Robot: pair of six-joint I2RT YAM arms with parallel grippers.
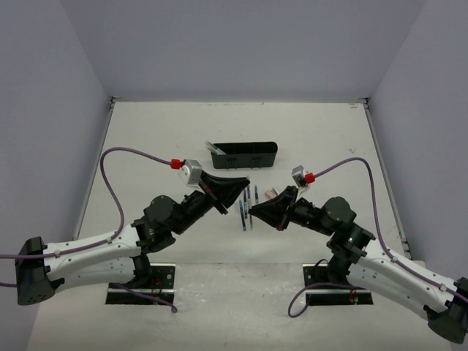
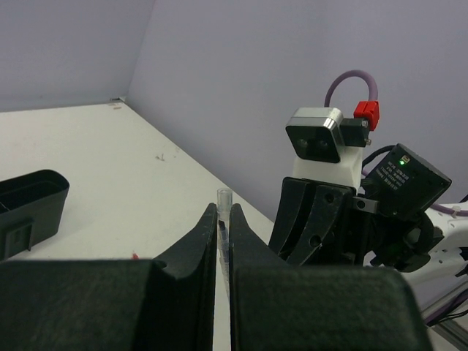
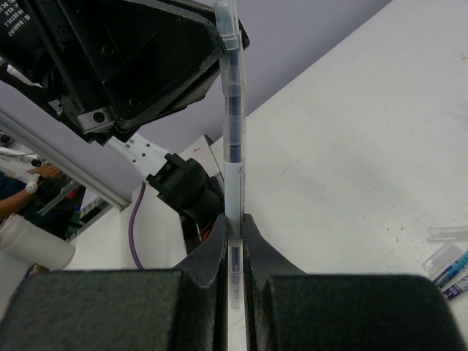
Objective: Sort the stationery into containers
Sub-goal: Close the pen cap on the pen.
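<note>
A clear pen [image 3: 232, 124] is being held above the table [image 1: 161, 131], mid-scene. It is a slim transparent barrel with a dark blue ink core and a clear cap end. The right gripper [image 3: 232, 223] is seen closed tight on its lower part, with matte black wedge-shaped fingers pressed flat against both sides. The left gripper [image 2: 223, 212] is closed as well, and a thin clear barrel is pinched between its angular black fingers with the cap poking just past the tips. It looks to be the same pen, though that cannot be confirmed.

On the smooth white table just below the two grippers, a few loose pens [image 1: 244, 216] are laid roughly parallel, thin and blue-toned. A small pinkish eraser [image 1: 269, 192] is seen just to their right.

Farther back, the black organizer tray [image 1: 245, 156] is set on the table. It is long, low and glossy plastic, with something pale leaning at its left end.
</note>
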